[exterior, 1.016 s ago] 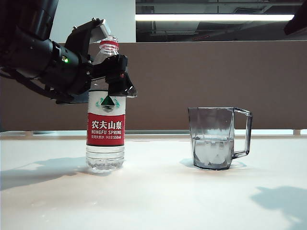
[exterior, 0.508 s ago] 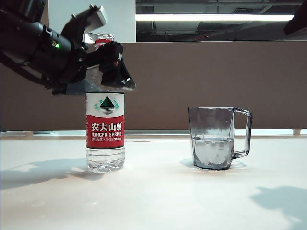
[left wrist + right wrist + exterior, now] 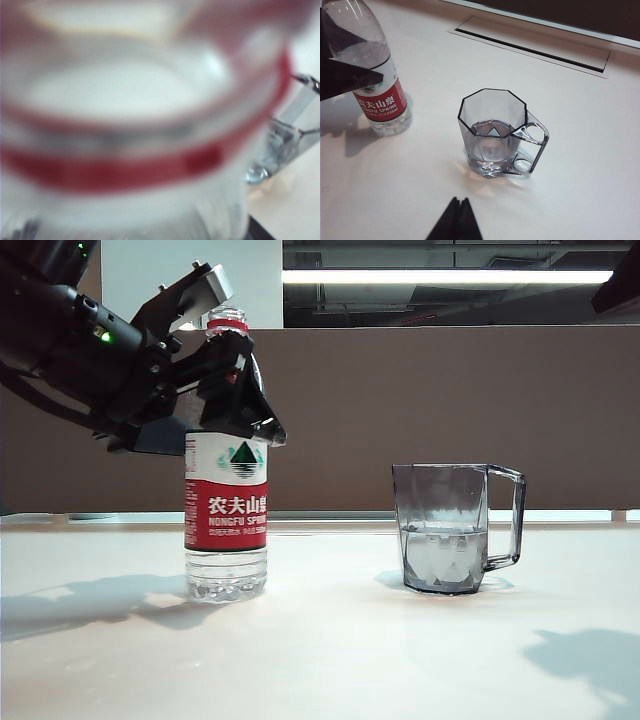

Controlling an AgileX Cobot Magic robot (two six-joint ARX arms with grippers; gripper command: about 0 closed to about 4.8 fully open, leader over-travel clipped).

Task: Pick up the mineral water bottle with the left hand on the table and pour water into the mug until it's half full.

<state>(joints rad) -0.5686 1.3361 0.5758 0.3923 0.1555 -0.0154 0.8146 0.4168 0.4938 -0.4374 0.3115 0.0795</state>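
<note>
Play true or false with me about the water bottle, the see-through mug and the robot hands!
1. The mineral water bottle stands upright on the table. True.
2. The mug is empty. False: it holds water, up to about its middle.
3. The left gripper is up around the bottle's top part. True.
4. The bottle has its cap on. False: the neck is open.
5. The right gripper holds the mug. False: its shut tips are apart from it.

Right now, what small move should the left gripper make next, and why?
Probably draw the open left gripper back off the mineral water bottle: it stands on the table and the mug looks about half full. The right gripper hovers shut off to the right of the mug.
</note>
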